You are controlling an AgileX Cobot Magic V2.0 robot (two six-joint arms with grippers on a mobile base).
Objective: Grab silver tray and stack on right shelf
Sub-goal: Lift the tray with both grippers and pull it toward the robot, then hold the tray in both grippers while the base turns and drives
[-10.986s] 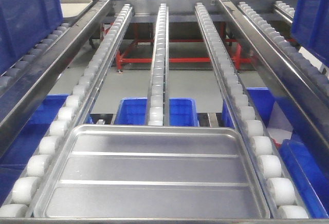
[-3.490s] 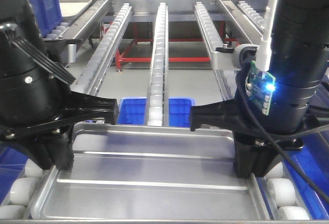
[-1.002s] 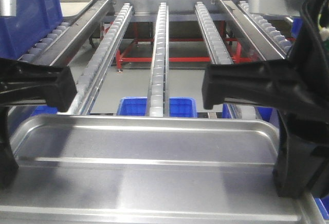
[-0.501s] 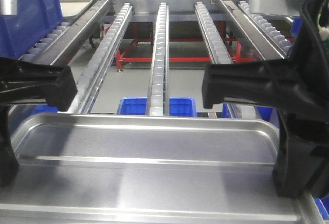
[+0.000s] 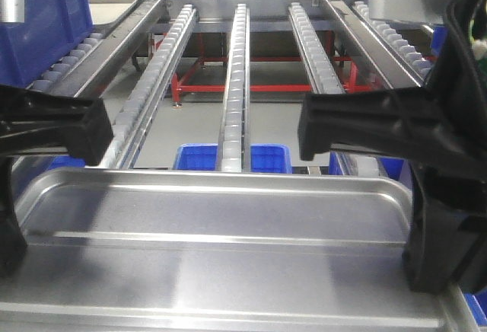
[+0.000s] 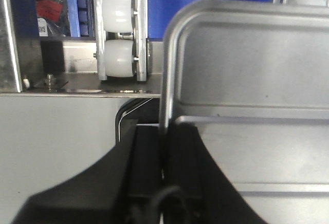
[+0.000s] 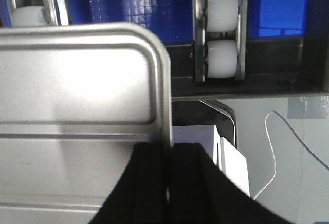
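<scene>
The silver tray (image 5: 228, 225) is at the near end of the roller rack (image 5: 236, 81), with the left fingers (image 6: 146, 162) pinching its left rim and the right fingers (image 7: 151, 172) pinching its right rim

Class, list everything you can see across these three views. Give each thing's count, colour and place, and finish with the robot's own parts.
silver tray: one, shiny silver, nearest the front camera, held at both side rims
roller tracks: three, white rollers in steel rails, running away beyond the tray
blue bins: several, blue, below the tracks
large blue bin: one, blue, upper left
red frame: one, red, on the floor under the tracks
right shelf: one, steel with slim rollers, far right
left gripper: one, black, shut on the tray's left rim
right gripper: one, black, shut on the tray's right rim
</scene>
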